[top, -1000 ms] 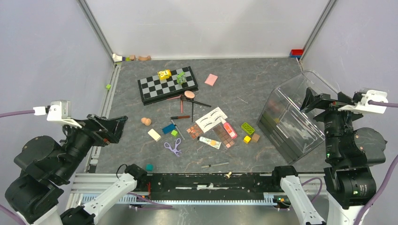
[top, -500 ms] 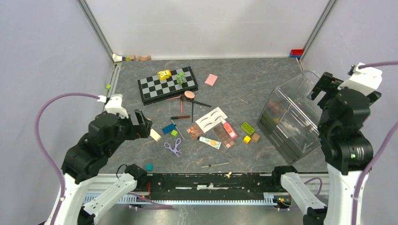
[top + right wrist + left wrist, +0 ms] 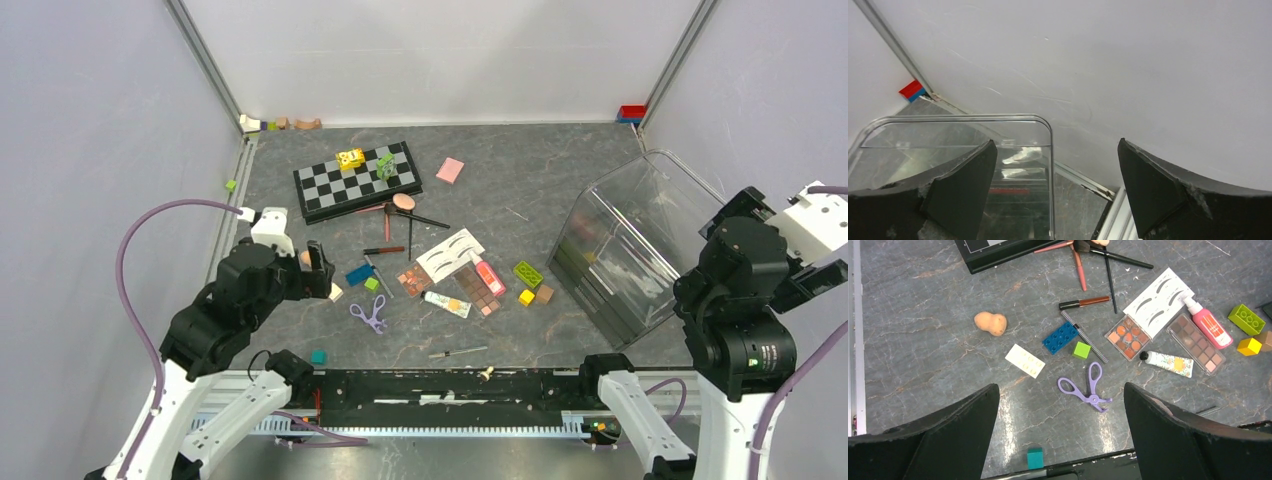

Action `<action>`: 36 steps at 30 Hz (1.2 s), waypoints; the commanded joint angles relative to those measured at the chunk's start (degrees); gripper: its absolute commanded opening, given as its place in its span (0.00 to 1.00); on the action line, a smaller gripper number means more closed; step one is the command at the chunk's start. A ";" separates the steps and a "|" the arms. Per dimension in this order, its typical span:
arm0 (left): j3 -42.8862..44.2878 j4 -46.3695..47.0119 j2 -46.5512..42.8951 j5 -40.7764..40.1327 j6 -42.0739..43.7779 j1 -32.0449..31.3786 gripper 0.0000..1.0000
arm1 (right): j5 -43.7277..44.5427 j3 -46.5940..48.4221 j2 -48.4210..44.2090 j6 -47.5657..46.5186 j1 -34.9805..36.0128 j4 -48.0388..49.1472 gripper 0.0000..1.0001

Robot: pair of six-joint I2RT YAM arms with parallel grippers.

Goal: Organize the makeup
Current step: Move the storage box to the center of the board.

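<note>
The makeup lies scattered mid-table: a purple curler (image 3: 1085, 389), a peach sponge (image 3: 990, 323), a white lash card (image 3: 1159, 301), a brown-pink eyeshadow palette (image 3: 1198, 344), a pink tube (image 3: 1209, 325), a cream tube (image 3: 1168, 363) and thin brushes (image 3: 1108, 270). My left gripper (image 3: 1060, 387) hangs open high above the curler (image 3: 369, 313), holding nothing. My right gripper (image 3: 1056, 142) is open and empty too, off at the right beside the clear container (image 3: 998, 118), facing the wall.
A chessboard (image 3: 355, 180) with toy pieces sits behind the makeup. Toy blocks lie among it: blue (image 3: 1060, 337), green (image 3: 1081, 350), lime (image 3: 1246, 319), yellow (image 3: 1249, 346), teal (image 3: 1035, 458). The clear container (image 3: 625, 250) stands tilted at the right. White walls enclose the table.
The left arm swung in from the left edge and now hovers over the near-left makeup. The right arm turned and shifted toward the right wall. Both grippers stayed open.
</note>
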 commanded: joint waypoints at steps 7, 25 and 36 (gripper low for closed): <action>-1.01 5.17 -1.12 2.25 2.58 -0.12 1.00 | -3.37 -0.72 4.22 6.26 0.21 -6.28 0.98; -5.14 9.62 -2.58 2.73 1.61 -1.01 1.00 | -5.79 3.67 11.31 2.19 0.14 -3.16 0.98; -5.85 10.01 -4.71 0.96 1.19 -0.93 1.00 | -22.87 22.76 21.66 -3.11 -0.85 -1.21 0.98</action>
